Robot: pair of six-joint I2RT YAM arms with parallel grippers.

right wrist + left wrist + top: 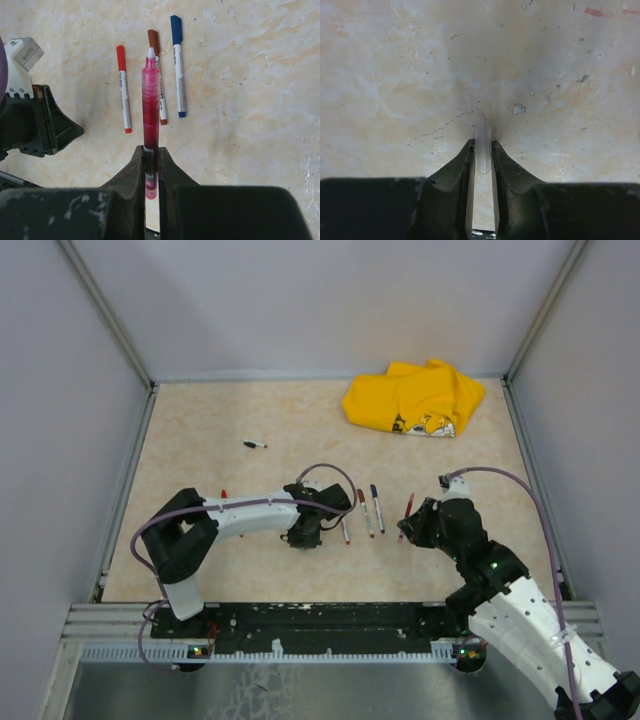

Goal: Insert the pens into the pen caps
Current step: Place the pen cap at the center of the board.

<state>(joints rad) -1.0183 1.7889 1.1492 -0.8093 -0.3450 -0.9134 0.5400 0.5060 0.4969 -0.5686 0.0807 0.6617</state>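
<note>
The left gripper (483,148) was seen set narrow, its fingertips (468,152) closed on a short pale tube (483,132) that stood out past them over bare table (200,420). What kind of piece the tube was could not be told from its translucent look. In the top view the same gripper (303,529) was lowered near the middle of the table, with a small red piece (223,494) lying just behind its forearm and a small dark item (255,444) lying well apart, farther back.

To the right of that gripper three capped pens were laid side by side. A red-capped pen (123,95) was nearest the left gripper, then a brown-capped pen (159,75), then a blue-capped pen (177,65). They lay between the two grippers and were touched by neither.

The right gripper (151,151) was clamped on the lower barrel of an uncapped pink-red pen (150,95). The pen's white tip was pointed away from the wrist, over the brown-capped pen.

A crumpled yellow cloth (415,398) was lying at the far right of the table, well apart from everything else.
</note>
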